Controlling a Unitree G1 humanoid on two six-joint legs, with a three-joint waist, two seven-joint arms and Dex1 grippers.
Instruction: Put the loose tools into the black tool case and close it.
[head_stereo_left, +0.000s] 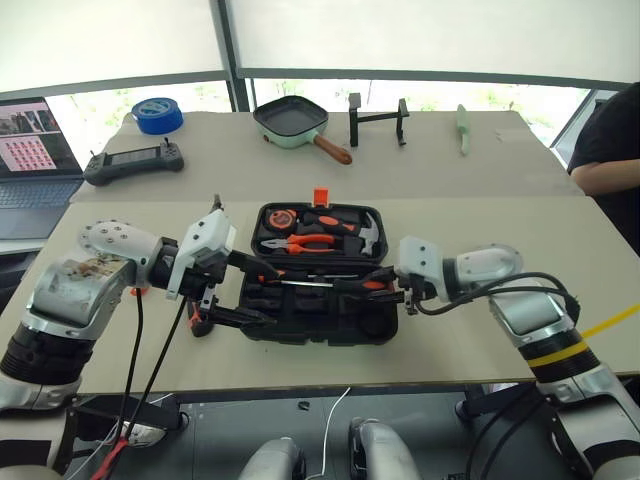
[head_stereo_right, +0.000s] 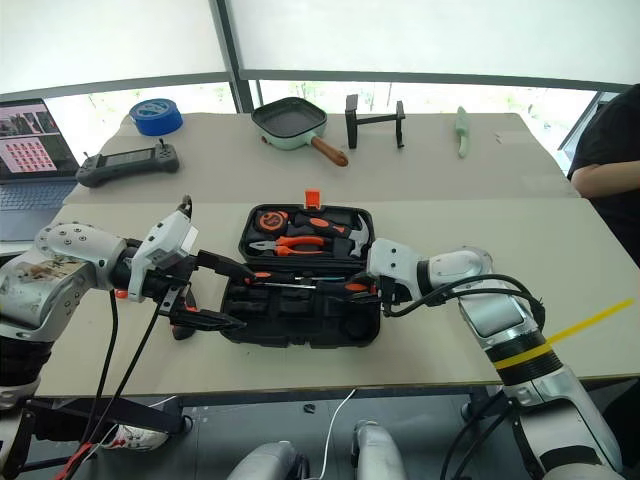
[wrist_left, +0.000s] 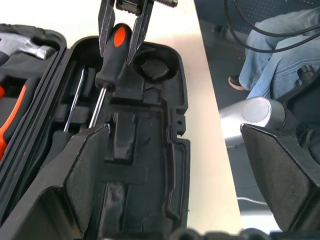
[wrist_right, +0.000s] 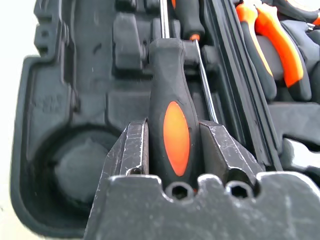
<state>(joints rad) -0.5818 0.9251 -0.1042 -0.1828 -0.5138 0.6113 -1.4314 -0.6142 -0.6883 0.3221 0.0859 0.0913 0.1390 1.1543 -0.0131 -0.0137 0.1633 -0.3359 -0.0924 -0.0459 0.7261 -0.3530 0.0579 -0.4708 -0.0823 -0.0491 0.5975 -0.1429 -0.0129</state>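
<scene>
Black moulded plastic under both my pincers: the tool case (head_stereo_left: 315, 290) lies open on the table (head_stereo_left: 480, 330), lid half away from me with pliers (head_stereo_left: 300, 243) and a hammer (head_stereo_left: 368, 232) already seated, recessed tray half directly below my fingers. My right pincer (wrist_right: 172, 145) is clamped on the handle of an orange-and-black screwdriver (wrist_right: 172, 125), 1 finger on each flank of the grip, shaft pointing away from the pincer along the tray toward my left pincer. Just beside its shaft lies a 2nd, slimmer screwdriver (wrist_right: 190, 15), already in the tray next to the hinge. A round, empty recess (wrist_right: 75, 165) sits just off my right fingers on the side away from the hinge. My left pincer (head_stereo_left: 235, 290) hangs at the opposite end of the tray, jaws spread wide, gripping nothing. Judgement: the step in hand is seating this screwdriver in its long channel. To do it well, keep the shaft parallel to the neighbouring shaft, bring the handle level so it meets the recess flat rather than tip-first, press until the grip sits below the tray rim, then release and withdraw straight back. Keep my left pincer clear of the shaft tip. I cannot tell from here whether the handle already touches the recess floor.
</scene>
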